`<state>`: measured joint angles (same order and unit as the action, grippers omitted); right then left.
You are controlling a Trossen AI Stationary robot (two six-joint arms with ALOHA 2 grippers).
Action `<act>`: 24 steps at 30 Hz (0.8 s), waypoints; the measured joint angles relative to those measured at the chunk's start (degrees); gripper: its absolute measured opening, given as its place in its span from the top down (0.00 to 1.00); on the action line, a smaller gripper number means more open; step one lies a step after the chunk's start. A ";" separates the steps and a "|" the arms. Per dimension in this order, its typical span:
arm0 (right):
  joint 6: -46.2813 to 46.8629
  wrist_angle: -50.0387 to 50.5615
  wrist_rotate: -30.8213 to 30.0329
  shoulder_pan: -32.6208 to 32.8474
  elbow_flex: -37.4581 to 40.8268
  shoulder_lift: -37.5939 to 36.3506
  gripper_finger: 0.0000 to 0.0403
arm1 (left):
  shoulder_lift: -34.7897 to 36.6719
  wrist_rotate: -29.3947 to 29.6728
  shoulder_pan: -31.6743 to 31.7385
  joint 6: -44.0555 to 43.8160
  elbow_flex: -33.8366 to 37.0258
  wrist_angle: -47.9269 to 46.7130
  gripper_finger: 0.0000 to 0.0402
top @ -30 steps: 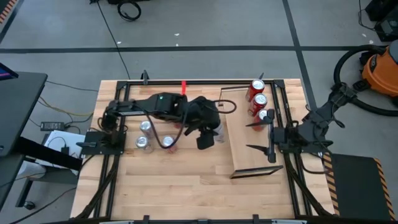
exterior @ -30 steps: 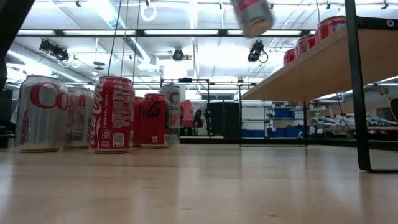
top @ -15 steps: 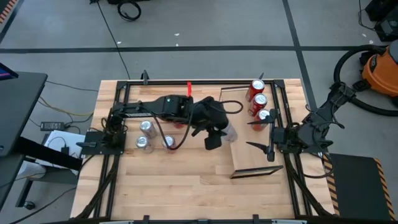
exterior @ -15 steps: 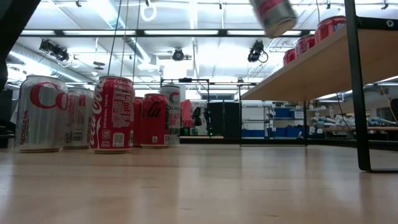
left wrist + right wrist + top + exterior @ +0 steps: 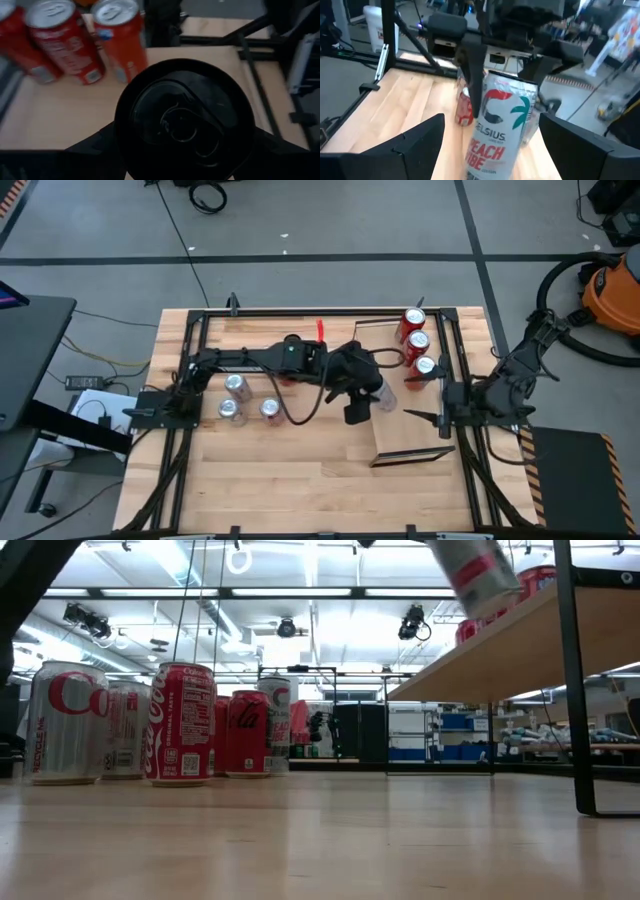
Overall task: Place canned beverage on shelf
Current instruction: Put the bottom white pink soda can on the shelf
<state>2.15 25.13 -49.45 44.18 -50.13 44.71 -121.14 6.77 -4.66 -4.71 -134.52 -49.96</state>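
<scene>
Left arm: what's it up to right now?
The left gripper holds a Celsius can in the air, tilted, at the near edge of the shelf. Three red cans already stand at the shelf's far end; more cans wait on the table. The right gripper waits, open, at the shelf's right side.

left tool (image 5: 372,398) | carried Celsius can (image 5: 385,395) rightward | over shelf (image 5: 410,435) edge
</scene>
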 joint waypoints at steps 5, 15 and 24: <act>5.37 3.17 1.47 1.27 0.00 0.04 0.17 | -1.25 -4.97 0.37 -1.52 0.02 1.65 0.35; 5.71 3.66 1.25 4.22 -0.02 -2.26 0.17 | -2.69 -4.99 0.22 -0.64 -0.02 2.09 0.35; 5.91 3.71 2.47 4.57 -0.02 -4.09 0.17 | -2.91 -4.51 0.22 -0.11 0.00 2.29 0.35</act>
<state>8.06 28.84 -46.98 48.75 -50.15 40.62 -124.05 2.27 -4.45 -4.82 -134.52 -47.68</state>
